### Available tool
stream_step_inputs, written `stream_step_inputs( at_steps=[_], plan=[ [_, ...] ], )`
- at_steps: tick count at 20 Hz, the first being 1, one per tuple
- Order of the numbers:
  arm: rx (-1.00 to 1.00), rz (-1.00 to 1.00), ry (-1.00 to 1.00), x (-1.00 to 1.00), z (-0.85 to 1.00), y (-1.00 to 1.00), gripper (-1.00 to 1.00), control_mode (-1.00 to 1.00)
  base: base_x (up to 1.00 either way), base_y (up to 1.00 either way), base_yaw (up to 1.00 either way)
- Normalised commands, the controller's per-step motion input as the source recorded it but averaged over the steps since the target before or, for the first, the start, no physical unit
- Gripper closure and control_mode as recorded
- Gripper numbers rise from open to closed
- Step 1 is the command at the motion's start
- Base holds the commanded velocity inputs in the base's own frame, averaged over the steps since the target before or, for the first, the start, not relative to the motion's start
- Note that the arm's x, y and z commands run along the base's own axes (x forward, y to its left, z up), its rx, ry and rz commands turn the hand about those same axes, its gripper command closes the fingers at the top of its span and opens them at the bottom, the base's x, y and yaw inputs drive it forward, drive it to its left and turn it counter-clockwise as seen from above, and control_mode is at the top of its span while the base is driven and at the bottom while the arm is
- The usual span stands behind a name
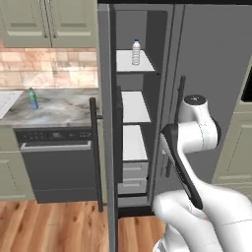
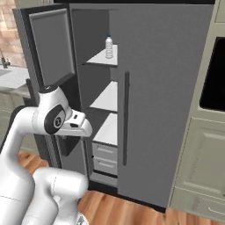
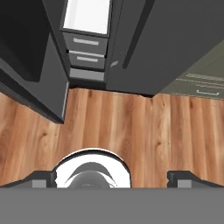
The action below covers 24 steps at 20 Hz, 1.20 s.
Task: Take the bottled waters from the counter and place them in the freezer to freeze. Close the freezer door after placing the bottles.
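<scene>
I count two bottles: one clear ribbed bottle (image 1: 136, 52) on the freezer's (image 1: 133, 108) top shelf, one blue bottle (image 1: 33, 99) on the marbled tabletop (image 1: 59, 108); my gripper (image 3: 112, 179) gapes wide.

The freezer's (image 1: 132, 123) top white shelf (image 1: 133, 61) carries the clear ribbed bottle (image 1: 136, 52), standing upright near the shelf's middle. The two white shelves (image 1: 134, 107) below it are bare, with two grey drawers (image 1: 134, 177) under them. On the marbled counter (image 1: 59, 108), the blue bottle with a green cap (image 1: 33, 99) stands upright near the back wall, above the black-fronted dishwasher (image 1: 56, 165). Wooden floor (image 3: 131, 131) runs beneath.
</scene>
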Motion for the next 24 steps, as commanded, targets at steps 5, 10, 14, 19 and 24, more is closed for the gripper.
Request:
stream_step_inputs(
  at_steps=[5, 10, 14, 19, 24],
  plan=[
    [0.00, 0.00, 0.00, 0.00, 0.00, 0.00, -1.00, 1.00, -0.16, 0.49, 0.00],
    [0.00, 0.00, 0.00, 0.00, 0.00, 0.00, -1.00, 1.00, -0.01, 0.67, 0.00],
    [0.00, 0.00, 0.00, 0.00, 0.00, 0.00, -1.00, 1.00, 0.00, 0.76, 0.00],
    [0.00, 0.00, 0.00, 0.00, 0.00, 0.00, -1.00, 1.00, 0.00, 0.77, -0.06],
    [0.00, 0.00, 0.00, 0.00, 0.00, 0.00, -1.00, 1.00, 0.00, 0.64, -0.09]
  ],
)
